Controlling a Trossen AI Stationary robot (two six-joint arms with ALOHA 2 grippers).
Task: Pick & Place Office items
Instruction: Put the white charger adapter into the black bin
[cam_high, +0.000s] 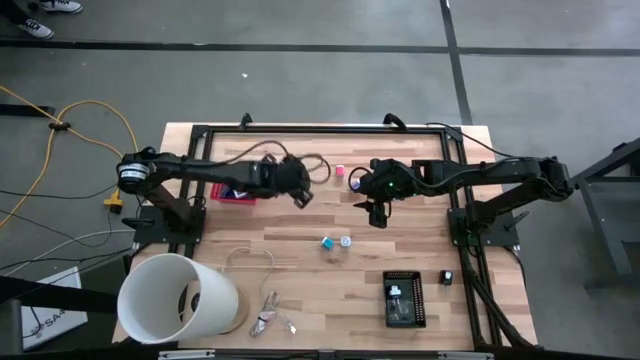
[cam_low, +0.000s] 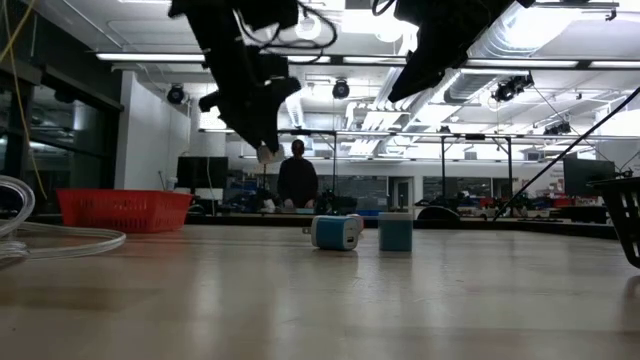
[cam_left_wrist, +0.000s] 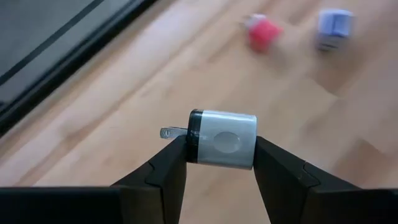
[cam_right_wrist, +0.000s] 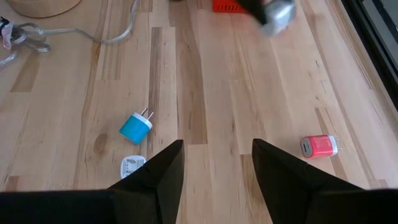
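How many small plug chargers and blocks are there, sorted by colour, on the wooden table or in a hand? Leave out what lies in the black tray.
silver plug charger with a black end, held in the left hand: 1
pink plug charger: 1
blue plug charger: 1
white plug charger: 1
small black block: 1
Total: 5

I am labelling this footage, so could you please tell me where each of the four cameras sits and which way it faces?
High view: overhead, straight down on the table; both arms show.
Low view: table-top height, level into the room; arms hang from above.
Left wrist view: behind the left gripper, shut on a silver charger.
Right wrist view: behind the open right gripper, facing the wood.
Shared: the blue charger and pink charger also appear overhead.
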